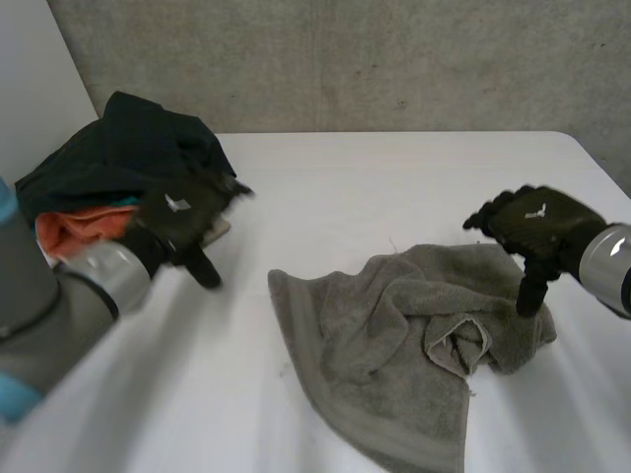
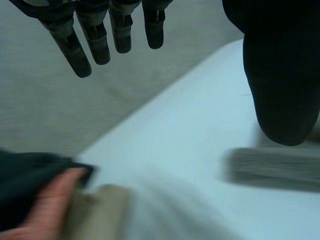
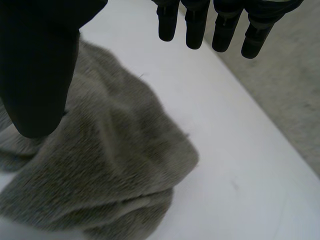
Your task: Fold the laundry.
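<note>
A crumpled grey terry towel (image 1: 394, 345) lies on the white bench (image 1: 375, 187). The left hand (image 1: 182, 222) and right hand (image 1: 537, 227) keep their fingers straight, holding nothing.

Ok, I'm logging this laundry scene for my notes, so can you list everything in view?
towel: one, grey, crumpled on the table between the two hands
dark garment: one, black, on top of the pile at the table's far left
orange garment: one, orange, under the dark garment
beige cloth: one, beige, at the pile's edge
table: one, white, under everything
wall: one, grey, behind the table
left arm: one, grey, near left
right arm: one, grey, right edge
left robot hand: one, black, open, beside the pile
right robot hand: one, black, open, over the towel's right edge
</note>
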Robot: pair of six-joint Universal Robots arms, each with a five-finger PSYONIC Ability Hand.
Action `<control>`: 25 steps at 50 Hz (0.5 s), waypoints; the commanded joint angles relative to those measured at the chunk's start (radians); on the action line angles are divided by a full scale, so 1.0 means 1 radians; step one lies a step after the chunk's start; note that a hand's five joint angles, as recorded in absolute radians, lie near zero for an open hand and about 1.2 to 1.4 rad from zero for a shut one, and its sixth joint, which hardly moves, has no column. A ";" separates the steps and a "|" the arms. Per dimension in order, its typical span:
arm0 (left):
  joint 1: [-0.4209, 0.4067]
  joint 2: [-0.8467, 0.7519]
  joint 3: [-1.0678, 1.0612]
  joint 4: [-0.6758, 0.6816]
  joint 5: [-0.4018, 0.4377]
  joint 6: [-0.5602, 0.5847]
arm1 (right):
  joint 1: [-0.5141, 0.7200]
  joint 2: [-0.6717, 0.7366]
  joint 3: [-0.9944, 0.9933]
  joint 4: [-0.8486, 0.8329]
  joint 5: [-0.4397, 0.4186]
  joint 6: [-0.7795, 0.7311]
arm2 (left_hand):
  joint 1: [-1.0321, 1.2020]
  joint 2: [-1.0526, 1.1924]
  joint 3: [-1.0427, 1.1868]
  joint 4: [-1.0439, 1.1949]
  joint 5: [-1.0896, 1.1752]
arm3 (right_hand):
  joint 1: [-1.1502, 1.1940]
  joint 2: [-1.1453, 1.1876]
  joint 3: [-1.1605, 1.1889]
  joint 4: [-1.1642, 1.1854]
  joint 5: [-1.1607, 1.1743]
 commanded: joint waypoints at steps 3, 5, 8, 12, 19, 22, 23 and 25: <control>-0.170 -0.116 -0.073 0.093 -0.045 0.002 | 0.003 0.060 0.105 -0.173 0.001 -0.028 | 0.138 0.130 0.126 0.136 0.111 | -0.053 -0.033 -0.031 -0.032 -0.047; -0.194 -0.155 -0.066 0.119 -0.067 0.004 | -0.003 0.070 0.113 -0.203 0.001 -0.036 | 0.170 0.163 0.158 0.168 0.143 | -0.053 -0.033 -0.031 -0.032 -0.047; -0.214 -0.195 -0.052 0.134 -0.081 0.008 | -0.023 0.087 0.119 -0.226 -0.007 -0.053 | 0.173 0.166 0.162 0.171 0.146 | -0.035 -0.016 -0.014 -0.015 -0.030; -0.244 -0.246 -0.023 0.137 -0.093 0.022 | -0.041 0.110 0.119 -0.227 -0.025 -0.073 | 0.194 0.186 0.182 0.192 0.167 | 0.035 0.055 0.057 0.056 0.041; -0.288 -0.271 -0.003 0.111 -0.094 0.019 | -0.049 0.150 0.118 -0.243 -0.045 -0.085 | 0.217 0.210 0.206 0.215 0.190 | 0.135 0.155 0.157 0.156 0.141; -0.306 -0.275 0.000 0.120 -0.096 0.017 | -0.049 0.167 0.116 -0.259 -0.045 -0.087 | 0.212 0.204 0.200 0.210 0.185 | 0.132 0.152 0.154 0.153 0.138; -0.310 -0.280 0.002 0.124 -0.096 0.017 | -0.048 0.172 0.116 -0.264 -0.045 -0.088 | 0.212 0.204 0.200 0.210 0.185 | 0.132 0.152 0.154 0.153 0.138; -0.320 -0.294 0.014 0.134 -0.094 0.019 | -0.046 0.189 0.113 -0.272 -0.041 -0.099 | 0.214 0.207 0.203 0.213 0.188 | 0.132 0.152 0.154 0.153 0.138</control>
